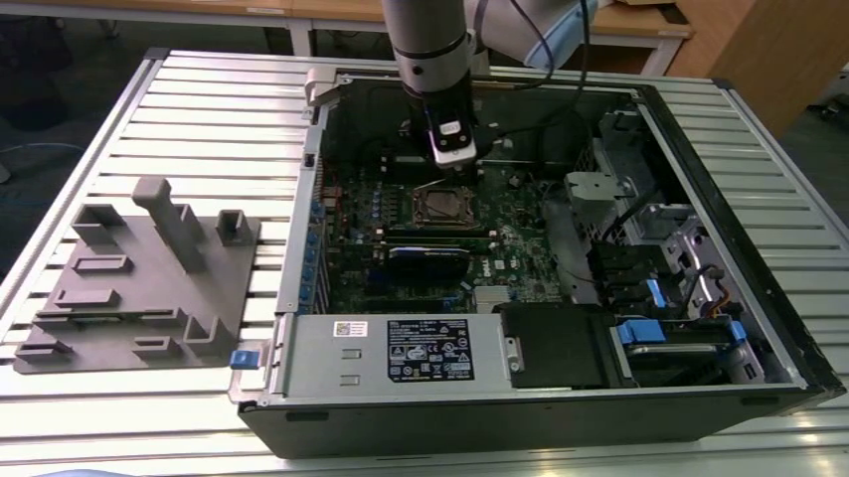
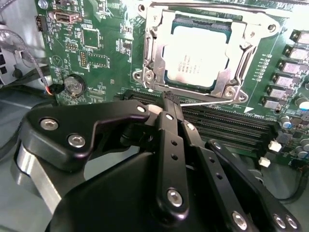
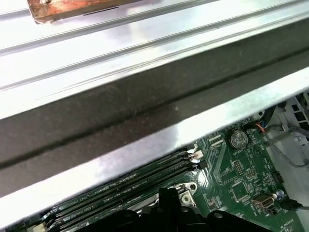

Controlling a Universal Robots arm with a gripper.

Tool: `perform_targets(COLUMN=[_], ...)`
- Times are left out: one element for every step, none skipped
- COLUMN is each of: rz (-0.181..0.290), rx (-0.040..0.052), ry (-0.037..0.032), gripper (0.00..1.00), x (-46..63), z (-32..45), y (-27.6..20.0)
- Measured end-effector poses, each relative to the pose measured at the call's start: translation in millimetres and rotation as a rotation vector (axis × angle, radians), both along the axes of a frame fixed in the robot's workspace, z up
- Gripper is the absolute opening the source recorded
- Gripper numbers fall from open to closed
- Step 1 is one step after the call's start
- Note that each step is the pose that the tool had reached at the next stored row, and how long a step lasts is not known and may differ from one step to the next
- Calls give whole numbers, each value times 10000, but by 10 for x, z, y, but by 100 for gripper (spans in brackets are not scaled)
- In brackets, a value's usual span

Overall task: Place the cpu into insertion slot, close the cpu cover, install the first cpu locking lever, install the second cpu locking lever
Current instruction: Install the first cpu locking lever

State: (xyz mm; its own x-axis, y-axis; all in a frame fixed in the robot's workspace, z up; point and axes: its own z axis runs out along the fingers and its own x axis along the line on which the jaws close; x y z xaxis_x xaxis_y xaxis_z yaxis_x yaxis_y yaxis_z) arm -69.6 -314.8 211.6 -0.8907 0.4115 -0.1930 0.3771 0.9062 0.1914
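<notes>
- At the bench's point(image 1: 199, 89) near edge lies an open computer case point(image 1: 531, 397), its silver power supply point(image 1: 398, 348) along the near wall.
- Toward the bench's corner on the exterior view's left rests a grey moulded fixture point(image 1: 146, 288), just beside the case.
- Deeper in the case lies the green motherboard point(image 1: 398, 268), with long black memory slots point(image 2: 227, 128) near the socket.
- The gripper point(image 2: 169, 96) hangs just over the motherboard, beside the socket's far side; its jaws are pressed together, the black fingers point(image 2: 169, 140) meeting at a tip. A thin metal lever point(image 2: 207, 102) runs right past that tip; whether it is pinched cannot be told.
- The cpu point(image 2: 198, 55) sits flat in the insertion slot point(image 1: 444, 207), its dull silver top showing.
- The cpu cover point(image 2: 231, 82) lies down around the chip, framing it.
- The arm point(image 1: 431, 50) rises above the case's far wall.
</notes>
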Motion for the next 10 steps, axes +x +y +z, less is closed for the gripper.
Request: perform_targets(rz=[1, 0, 0, 0, -2, -7, -21, -55, -106, -171], rx=[2, 4, 9, 18, 31, 43, 54, 60, 64, 64], ry=[-4, -10, -17, -21, -28, -33, -34, -36, -38, -38], gripper=[11, 11, 11, 11, 11, 11, 11, 11, 11, 11], x=[-4, -8, -12, -17, -21, -25, -28, -28, -28, -28], z=[-1, -2, -4, -6, -9, -12, -14, -17, -20, -23], y=[2, 3, 3, 4, 5, 6, 10, 13, 15, 17])
